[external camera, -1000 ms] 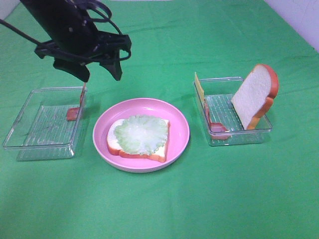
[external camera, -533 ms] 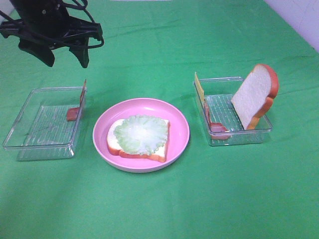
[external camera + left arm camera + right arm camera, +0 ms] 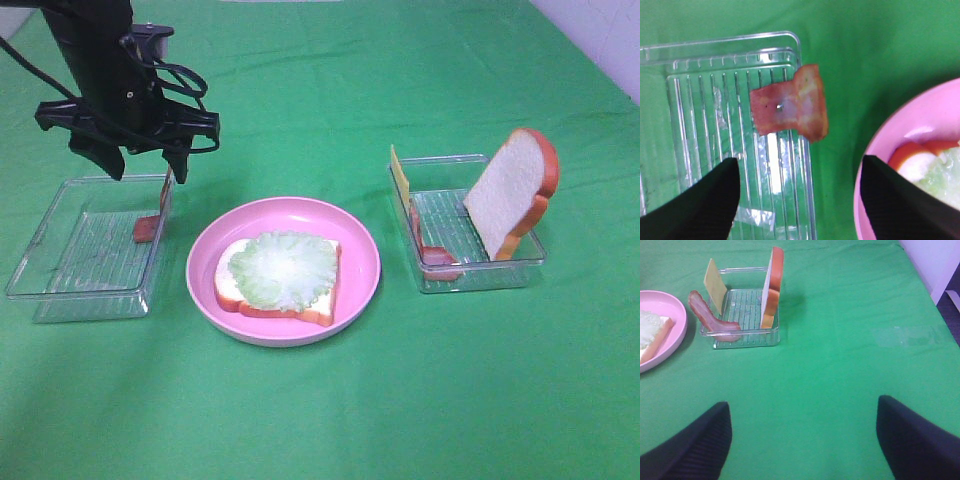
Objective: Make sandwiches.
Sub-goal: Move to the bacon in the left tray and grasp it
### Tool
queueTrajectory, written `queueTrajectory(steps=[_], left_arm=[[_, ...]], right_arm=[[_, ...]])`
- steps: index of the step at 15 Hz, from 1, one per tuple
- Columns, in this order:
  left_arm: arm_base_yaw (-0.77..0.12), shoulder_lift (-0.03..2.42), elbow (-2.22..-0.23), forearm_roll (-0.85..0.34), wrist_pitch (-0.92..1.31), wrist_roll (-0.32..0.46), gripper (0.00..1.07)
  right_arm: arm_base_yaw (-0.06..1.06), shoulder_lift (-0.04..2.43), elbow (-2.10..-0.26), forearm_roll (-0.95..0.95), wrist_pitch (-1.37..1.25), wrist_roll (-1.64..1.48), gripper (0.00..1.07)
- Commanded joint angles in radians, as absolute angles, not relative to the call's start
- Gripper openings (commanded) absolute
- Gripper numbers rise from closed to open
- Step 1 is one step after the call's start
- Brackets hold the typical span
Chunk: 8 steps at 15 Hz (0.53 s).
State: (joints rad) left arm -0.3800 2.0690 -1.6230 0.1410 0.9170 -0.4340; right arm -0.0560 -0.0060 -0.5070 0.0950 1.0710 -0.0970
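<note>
The left gripper (image 3: 799,164) hung with its two black fingers (image 3: 702,205) spread wide and nothing between them. Just beyond the fingertips, in line with the gap, a reddish bacon strip (image 3: 790,102) leaned against the side wall of the clear left tray (image 3: 740,42). Its lower end was on the ribbed floor and its upper end over the rim, and neither finger touched it. One finger stood over the tray's floor and the other outside the wall, at the rim of the pink plate (image 3: 365,250). On that plate, a little farther off on the outer finger's side, a white bread slice (image 3: 322,300) with orange-brown crust lay flat with a pale green lettuce leaf (image 3: 280,265) on top. Well beyond the plate sat the clear right tray (image 3: 485,282). It held a yellow cheese square (image 3: 400,180) propped upright at the wall nearest the plate, a second bacon strip (image 3: 437,258) curled beside the cheese, and a second bread slice (image 3: 510,195) standing tilted on edge at the side away from the plate. The right gripper (image 3: 803,405) was empty, its fingers wide apart over bare green cloth (image 3: 840,355), with the right tray well ahead of them and off to one finger's side.
</note>
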Motion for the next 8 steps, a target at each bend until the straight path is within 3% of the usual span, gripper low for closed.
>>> queueTrajectory(steps=[1, 8], left_arm=[[-0.378, 2.095, -1.625, 0.149, 0.871, -0.448, 0.66], [-0.378, 2.130, -1.625, 0.160, 0.813, -0.448, 0.59]], right_arm=[[-0.062, -0.017, -0.506, 0.091, 1.061, -0.107, 0.76], [-0.062, -0.017, -0.506, 0.091, 1.061, -0.107, 0.76]])
